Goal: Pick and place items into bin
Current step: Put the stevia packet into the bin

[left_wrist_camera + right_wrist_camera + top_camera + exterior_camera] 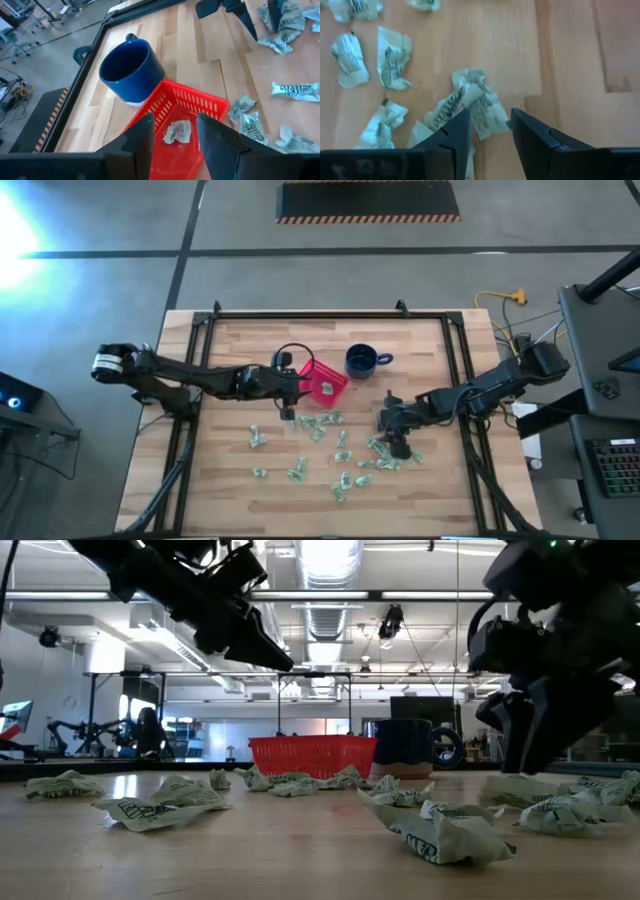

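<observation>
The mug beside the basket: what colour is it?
Dark blue; the mug shows best in the left wrist view.

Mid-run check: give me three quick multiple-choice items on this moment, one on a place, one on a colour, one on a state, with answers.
1. Where is the left gripper?
A. above the red bin
B. over the mug
C. off the table

2. What colour is the mug?
A. white
B. dark blue
C. green

3. What lies in the bin?
A. nothing
B. one wrapped piece
C. the mug

Answers: 1 A, its open fingers frame the bin below; 2 B, seen beside the bin; 3 B, one crinkled piece lies on the bin floor.
</observation>
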`<action>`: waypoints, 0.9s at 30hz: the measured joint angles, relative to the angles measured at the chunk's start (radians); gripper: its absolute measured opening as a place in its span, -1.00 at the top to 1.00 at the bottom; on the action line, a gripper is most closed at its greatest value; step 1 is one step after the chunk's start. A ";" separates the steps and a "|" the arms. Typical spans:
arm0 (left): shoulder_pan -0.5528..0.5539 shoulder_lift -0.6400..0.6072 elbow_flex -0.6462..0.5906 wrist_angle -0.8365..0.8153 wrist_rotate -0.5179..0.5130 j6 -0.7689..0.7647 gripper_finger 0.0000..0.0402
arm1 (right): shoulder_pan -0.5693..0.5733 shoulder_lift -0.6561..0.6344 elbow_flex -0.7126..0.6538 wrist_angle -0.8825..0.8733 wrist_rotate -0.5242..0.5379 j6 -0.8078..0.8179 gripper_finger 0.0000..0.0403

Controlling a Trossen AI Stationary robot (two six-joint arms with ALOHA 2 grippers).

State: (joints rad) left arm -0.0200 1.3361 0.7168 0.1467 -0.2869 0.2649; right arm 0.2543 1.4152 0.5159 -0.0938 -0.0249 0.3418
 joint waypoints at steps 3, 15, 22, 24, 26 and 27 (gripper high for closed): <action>-0.003 0.003 -0.002 0.001 0.000 0.000 0.34 | 0.003 0.022 0.000 -0.002 0.001 0.003 0.37; -0.003 0.019 -0.004 0.001 0.000 -0.024 0.34 | 0.005 0.060 0.003 0.010 0.107 0.000 0.42; -0.003 0.019 -0.004 0.000 0.000 -0.024 0.34 | 0.003 0.060 0.001 0.000 0.242 0.000 0.54; -0.003 0.019 -0.004 0.000 0.000 -0.025 0.34 | 0.003 0.059 0.001 0.000 0.242 0.000 0.58; -0.003 0.019 -0.004 0.000 0.000 -0.025 0.34 | 0.003 0.059 0.001 0.000 0.245 0.000 0.62; -0.003 0.019 -0.004 0.000 0.000 -0.025 0.34 | 0.003 0.059 0.002 -0.001 0.247 0.000 0.64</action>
State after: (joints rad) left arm -0.0227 1.3548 0.7128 0.1471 -0.2871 0.2401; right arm 0.2574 1.4746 0.5178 -0.0947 0.2223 0.3416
